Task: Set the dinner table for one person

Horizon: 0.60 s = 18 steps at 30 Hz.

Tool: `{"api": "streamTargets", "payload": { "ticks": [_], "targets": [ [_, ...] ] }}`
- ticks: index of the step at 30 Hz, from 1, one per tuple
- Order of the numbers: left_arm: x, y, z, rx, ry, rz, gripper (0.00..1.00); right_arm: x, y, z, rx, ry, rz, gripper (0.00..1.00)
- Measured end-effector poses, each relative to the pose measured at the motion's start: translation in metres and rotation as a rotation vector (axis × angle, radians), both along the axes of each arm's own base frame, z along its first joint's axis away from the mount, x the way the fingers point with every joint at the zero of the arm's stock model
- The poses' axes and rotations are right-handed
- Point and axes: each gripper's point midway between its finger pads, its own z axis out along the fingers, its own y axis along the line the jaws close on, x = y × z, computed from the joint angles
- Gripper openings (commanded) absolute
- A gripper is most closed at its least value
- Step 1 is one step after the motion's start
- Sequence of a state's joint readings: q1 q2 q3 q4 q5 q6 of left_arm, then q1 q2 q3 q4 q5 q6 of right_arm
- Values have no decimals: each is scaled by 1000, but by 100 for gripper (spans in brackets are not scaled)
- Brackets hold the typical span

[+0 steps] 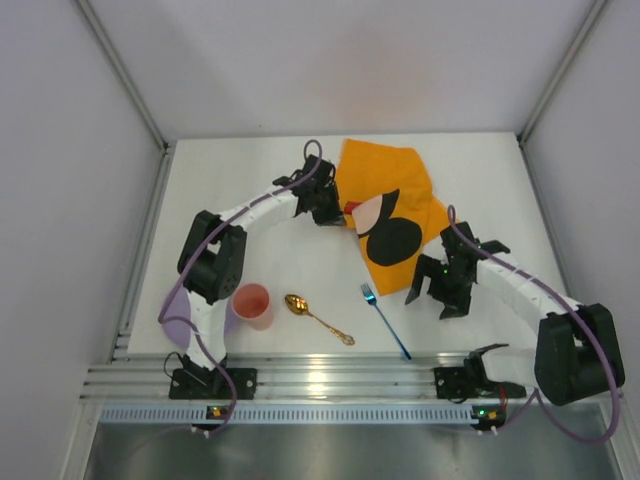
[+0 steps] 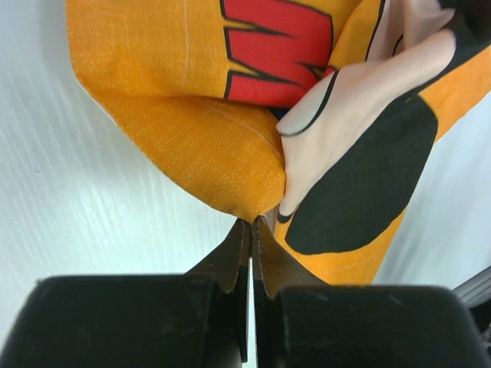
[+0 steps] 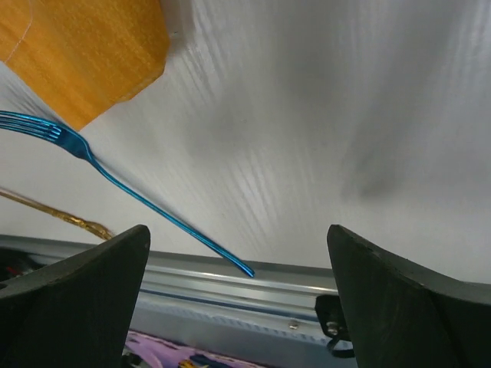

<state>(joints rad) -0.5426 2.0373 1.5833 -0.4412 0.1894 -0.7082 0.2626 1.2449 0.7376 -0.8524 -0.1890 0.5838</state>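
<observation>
Surface [image 1: 500, 190]: white, spans the whole bay, rail [image 1: 330, 380] along the near edge. Left gripper [image 2: 252, 224]: pinched tight on a fold of the orange placemat [image 1: 385, 200], which lies bunched toward the far edge with its print partly hidden. Right gripper [image 1: 432, 300]: spread wide, empty, toward the near right corner. Fork [image 1: 385, 320], spoon [image 1: 318, 318] and cup [image 1: 252, 303] sit by the near edge.

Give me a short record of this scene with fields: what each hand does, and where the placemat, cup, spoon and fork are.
left hand: shut on a folded edge of the placemat
right hand: open, holding nothing, over the dinner table, right of the fork
placemat: orange, crumpled, not flat, far middle of the table
cup: pink, upright, beside the left arm
spoon: gold, lying right of the cup
fork: blue, lying right of the spoon, tines toward the placemat
</observation>
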Motion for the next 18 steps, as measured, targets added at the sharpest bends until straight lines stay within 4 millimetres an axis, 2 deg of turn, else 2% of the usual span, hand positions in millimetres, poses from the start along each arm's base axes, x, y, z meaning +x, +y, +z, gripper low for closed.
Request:
{"api": "streamTargets", "payload": {
  "ticks": [2,4,8,11,15,18],
  "targets": [
    [-8,0,-6,5,22,-18,0,-7,12,-10,60,21,-21,100],
    [-13,-2,-8,4,37,-34,0,-3,23,-15,110,5,-47,100],
    [-20,-3,-10,4,52,-65,0,23,43,-12,185,-102,-83,100],
    [-25,-3,-11,11,64,-80,0,45,52,-8,220,-169,-119,100],
    [-29,0,-13,29,75,-94,0,67,61,-16,242,-191,-165,94],
    [-34,3,-11,40,83,-103,0,84,69,-15,253,-229,-182,85]
  ]
}}
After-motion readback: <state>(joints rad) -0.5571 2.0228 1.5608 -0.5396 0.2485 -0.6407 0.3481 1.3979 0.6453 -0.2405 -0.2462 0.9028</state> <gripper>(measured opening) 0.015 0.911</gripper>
